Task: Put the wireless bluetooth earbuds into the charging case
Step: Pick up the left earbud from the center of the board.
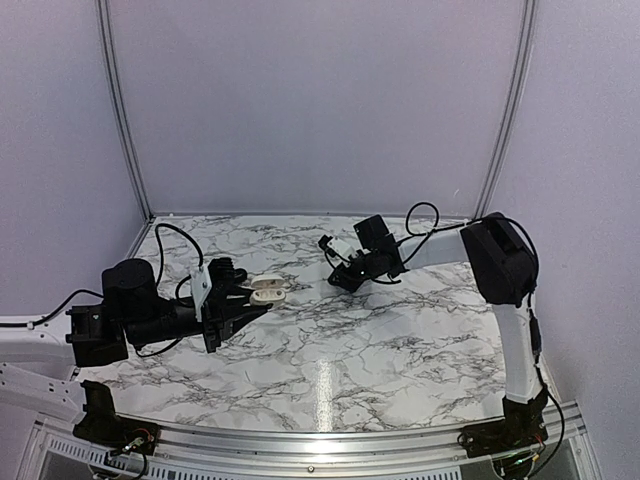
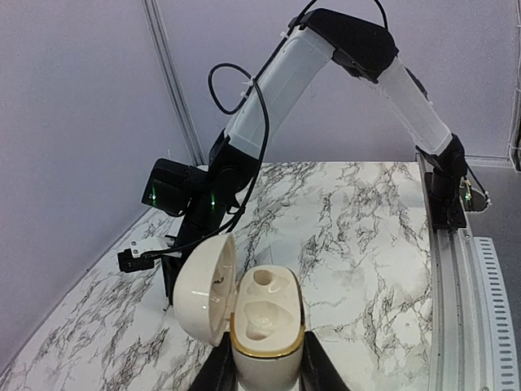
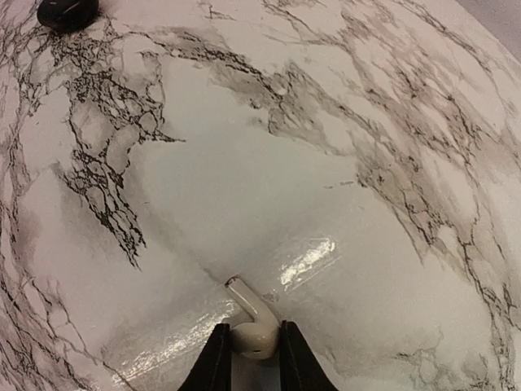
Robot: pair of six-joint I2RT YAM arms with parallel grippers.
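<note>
My left gripper [image 2: 267,371] is shut on the base of the cream-white charging case [image 2: 262,326] and holds it upright. Its lid [image 2: 203,287] is swung open to the left, and both wells show no earbud. The case also shows in the top view [image 1: 268,290] at the left gripper [image 1: 250,300]. My right gripper [image 3: 248,358] is shut on the head of a cream-white earbud [image 3: 251,326]. Its stem points away, low over the marble. The right gripper [image 1: 342,278] is right of the case, apart from it. No black earbud can be made out.
A small dark rounded object [image 3: 67,11] lies on the marble table [image 1: 400,340] at the far left in the right wrist view. The right arm [image 2: 269,90] arches over the table. Booth walls close the back and sides, and a metal rail [image 1: 330,440] runs along the front.
</note>
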